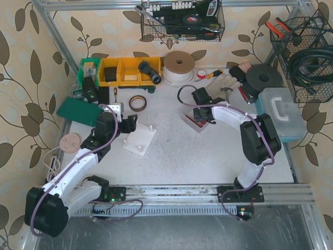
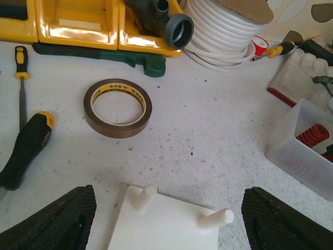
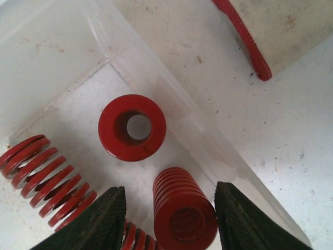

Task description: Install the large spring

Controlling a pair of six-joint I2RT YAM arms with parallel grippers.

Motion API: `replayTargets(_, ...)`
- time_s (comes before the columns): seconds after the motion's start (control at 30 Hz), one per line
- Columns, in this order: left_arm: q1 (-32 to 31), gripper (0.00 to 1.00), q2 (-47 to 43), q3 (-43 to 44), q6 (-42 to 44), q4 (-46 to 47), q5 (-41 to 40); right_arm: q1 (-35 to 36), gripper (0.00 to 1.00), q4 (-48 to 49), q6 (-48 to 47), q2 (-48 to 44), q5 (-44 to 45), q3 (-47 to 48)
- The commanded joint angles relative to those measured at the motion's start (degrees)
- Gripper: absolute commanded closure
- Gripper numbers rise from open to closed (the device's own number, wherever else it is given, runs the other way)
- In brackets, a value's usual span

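Observation:
A clear plastic bin [image 3: 156, 78] holds several red springs. A thick, tightly coiled red spring [image 3: 184, 208], seemingly the large spring, stands on end between my right gripper's [image 3: 170, 197] fingers. The jaws are open: there is a clear gap on the left and the right finger is close to the coil. Another red spring [image 3: 132, 127] stands upright behind it, and a looser one [image 3: 47, 177] lies at the left. The white base plate [image 1: 139, 139] with upright pegs [image 2: 216, 219] lies under my left gripper [image 2: 169, 208], which is open and empty.
A brown tape roll [image 2: 118, 108] lies beyond the plate. Yellow bins [image 1: 125, 70] and a white hose coil [image 1: 178, 67] stand at the back. A black-handled tool [image 2: 26, 146] lies to the left, with gloves [image 1: 223, 80] and a plastic case [image 1: 281, 112] on the right.

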Motion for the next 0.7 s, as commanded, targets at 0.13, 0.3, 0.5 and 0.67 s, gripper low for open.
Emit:
replayTargets(0.13,-1.24,0.21,-1.74,0.44,1.53,1.06,-2.81,1.19,0.50,-3.03,3.32,3.01,-0.34,2.80)
replayTargets(0.3,-1.66,0.21,-2.57,0.38,1.79,0.66,-3.46,1.56,0.50,-4.13,3.33,3.14,1.66,3.28)
replayTargets(0.5,-2.13,0.21,-3.25,0.36,2.00,0.30,-4.37,1.59,0.53,-2.94,3.00,3.79,1.73,2.24)
replayTargets(0.67,-2.22,0.21,-3.38,0.30,1.99,0.13,-4.75,1.52,0.64,-1.53,1.76,2.57,2.37,1.84)
